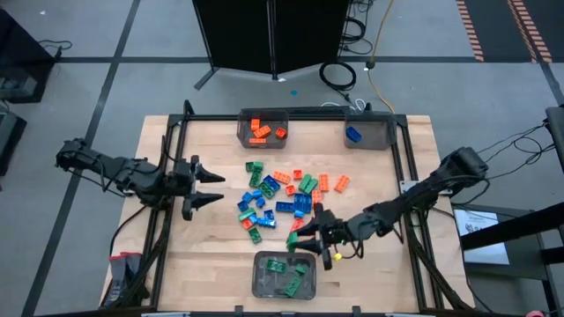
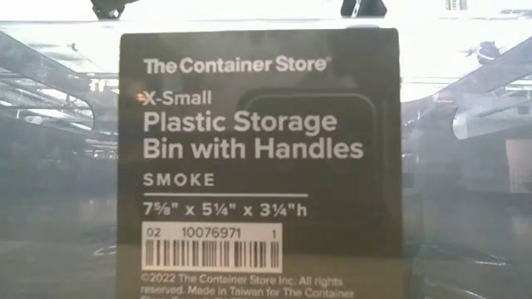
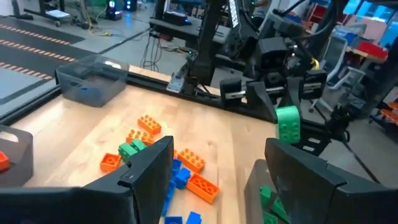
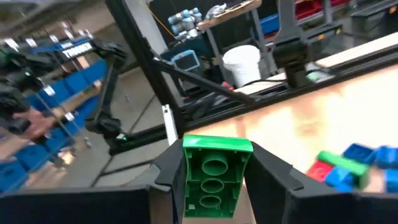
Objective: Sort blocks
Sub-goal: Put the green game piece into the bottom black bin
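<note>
Loose orange, green and blue blocks [image 1: 282, 198] lie scattered on the middle of the wooden table. My right gripper [image 1: 304, 233] is near the pile's near right side, above the table and just beyond the near bin. It is shut on a green block [image 4: 214, 177], which also shows in the left wrist view [image 3: 287, 123]. My left gripper [image 1: 210, 189] hovers open at the table's left side, pointing toward the pile with nothing between its fingers [image 3: 149, 168]. My right gripper pinches the green block's two opposite long sides [image 4: 186, 180] between its two fingers. The block's hollow underside faces the wrist camera. The fingers reach in about level from the table's right side. The block is lifted clear of the table.
A grey bin [image 1: 285, 275] holding green blocks stands at the near edge. Another grey bin [image 1: 263, 129] at the far edge holds orange blocks, and a third [image 1: 368, 132] beside it holds a blue one. A bin's label [image 2: 258, 166] blocks the low view.
</note>
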Robot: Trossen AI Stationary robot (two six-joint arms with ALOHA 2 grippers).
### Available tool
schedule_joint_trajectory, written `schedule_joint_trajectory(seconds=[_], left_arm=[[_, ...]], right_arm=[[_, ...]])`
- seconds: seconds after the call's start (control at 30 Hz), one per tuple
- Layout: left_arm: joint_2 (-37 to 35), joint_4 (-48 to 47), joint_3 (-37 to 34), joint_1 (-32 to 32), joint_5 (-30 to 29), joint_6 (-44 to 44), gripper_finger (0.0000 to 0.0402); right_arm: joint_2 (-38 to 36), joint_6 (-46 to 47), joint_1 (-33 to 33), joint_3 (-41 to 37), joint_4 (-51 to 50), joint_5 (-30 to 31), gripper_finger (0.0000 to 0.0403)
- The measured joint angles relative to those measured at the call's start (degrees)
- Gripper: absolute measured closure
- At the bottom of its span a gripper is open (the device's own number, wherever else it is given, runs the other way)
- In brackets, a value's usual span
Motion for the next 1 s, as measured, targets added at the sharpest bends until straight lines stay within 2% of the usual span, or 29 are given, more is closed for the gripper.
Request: schedule_joint_trajectory(seconds=[0.13, 0.2, 0.47, 0.7, 0.77, 0.87, 1.0], left_arm=[[-0.02, -0.07, 0.00, -2.49, -1.51, 0.05, 0.0146], [-0.02, -0.54, 0.00, -3.50, -2.31, 0.02, 0.0146], [0.09, -2.22, 0.00, -6.50, -4.67, -0.15, 0.0146], [0.11, -3.22, 0.00, -7.44, -5.56, 0.06, 0.0146], [0.09, -3.26, 0.00, -7.44, -5.59, 0.13, 0.0146], [0.09, -3.98, 0.00, -7.44, -6.07, 0.09, 0.0146], [0.39, -5.27, 0.00, -7.44, -6.37, -0.20, 0.0146]], right_arm=[[3.72, 3.36, 1.05, 2.65, -2.71, 0.01, 0.0290], [6.02, 3.73, 1.08, 5.79, -5.32, -1.91, 0.0290], [13.46, 2.25, 1.52, 19.33, -22.01, -6.25, 0.0290], [15.81, 9.43, 2.15, 20.76, -29.36, -10.88, 0.0289], [15.81, 11.98, 2.11, 20.76, -31.31, -12.37, 0.0259], [15.81, 15.07, 2.10, 20.76, -34.78, -13.49, 0.0193], [15.79, 15.50, 1.99, 20.76, -35.35, -13.57, 0.0129]])
